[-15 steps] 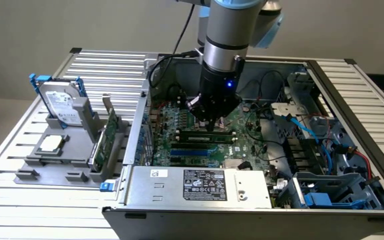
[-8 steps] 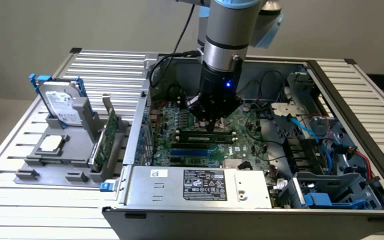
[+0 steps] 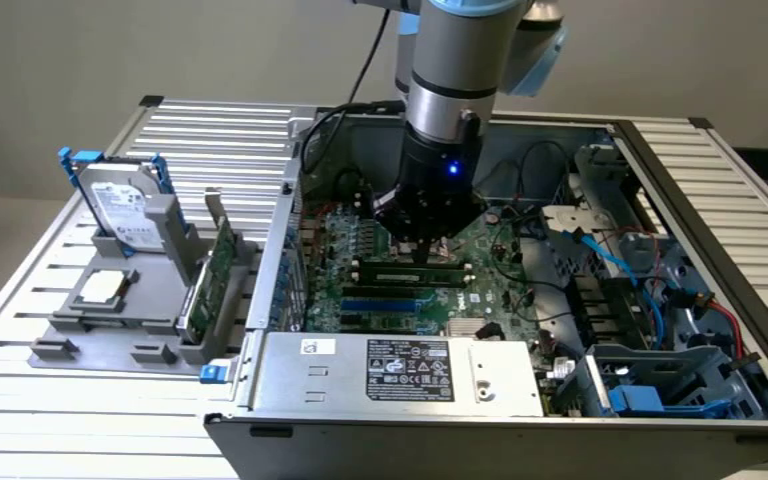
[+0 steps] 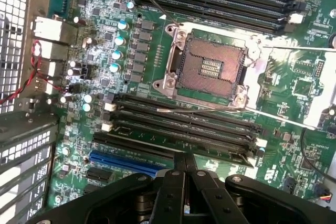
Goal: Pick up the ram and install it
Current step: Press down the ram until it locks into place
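My gripper hangs inside the open computer case, just above the lower bank of black memory slots on the green motherboard. Its fingers are shut and nothing shows between them. In the wrist view the shut gripper tapers to a point right over the nearest slots. A long, thin green strip that looks like the ram lies along the slot closest to the fingertips, level with its neighbours. I cannot tell whether it is fully seated.
The bare CPU socket lies between two slot banks. A blue expansion slot runs beside the gripper. The power supply fills about the left half of the case front, with cables on the exterior view's right. A grey fixture outside holds a hard drive and an expansion card.
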Available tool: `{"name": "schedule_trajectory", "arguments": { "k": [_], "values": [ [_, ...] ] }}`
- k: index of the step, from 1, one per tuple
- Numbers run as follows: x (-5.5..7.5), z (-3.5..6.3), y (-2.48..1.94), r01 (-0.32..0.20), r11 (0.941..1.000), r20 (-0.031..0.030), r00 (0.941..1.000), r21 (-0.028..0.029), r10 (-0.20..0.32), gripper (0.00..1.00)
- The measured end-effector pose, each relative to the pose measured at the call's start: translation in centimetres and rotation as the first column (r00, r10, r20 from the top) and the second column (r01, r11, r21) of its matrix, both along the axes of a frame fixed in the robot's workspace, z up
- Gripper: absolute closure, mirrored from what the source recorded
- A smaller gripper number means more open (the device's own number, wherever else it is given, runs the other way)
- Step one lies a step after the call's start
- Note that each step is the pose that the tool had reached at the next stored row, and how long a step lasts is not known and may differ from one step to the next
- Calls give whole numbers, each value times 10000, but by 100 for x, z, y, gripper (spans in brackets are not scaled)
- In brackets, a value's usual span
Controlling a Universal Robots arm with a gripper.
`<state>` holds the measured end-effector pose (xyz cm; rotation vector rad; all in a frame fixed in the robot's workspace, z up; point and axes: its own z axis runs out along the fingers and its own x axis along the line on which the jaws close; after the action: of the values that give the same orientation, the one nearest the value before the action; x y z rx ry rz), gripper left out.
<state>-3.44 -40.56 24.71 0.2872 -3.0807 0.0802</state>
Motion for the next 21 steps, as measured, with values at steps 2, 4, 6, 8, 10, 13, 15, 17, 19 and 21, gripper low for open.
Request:
{"name": "schedule_trajectory", "arguments": {
  "k": [2, 4, 6, 8, 10, 13, 15, 17, 19, 21],
  "values": [
    [0, 0, 0, 230, 9997, 7, 9997, -24, -230, 89],
    [0, 0, 0, 454, 9990, 12, 9990, -46, -454, 89],
    [0, 0, 0, 673, 9977, 17, 9977, -68, -673, 89],
    [0, 1, 0, 844, 9964, 27, 9964, -98, -844, 89],
    [1, 6, 0, 956, 9953, 45, 9954, -124, -956, 89],
    [2, 13, -10, 1073, 9942, 48, 9942, -122, -1072, 89],
    [4, 28, -31, 1127, 9935, 47, 9936, -124, -1127, 89],
    [7, 42, -48, 1168, 9931, 47, 9932, -121, -1167, 89],
    [11, 44, -64, 1189, 9928, 45, 9929, -110, -1188, 89],
    [12, 44, -65, 1195, 9928, 42, 9928, -105, -1195, 89]
  ]
}}
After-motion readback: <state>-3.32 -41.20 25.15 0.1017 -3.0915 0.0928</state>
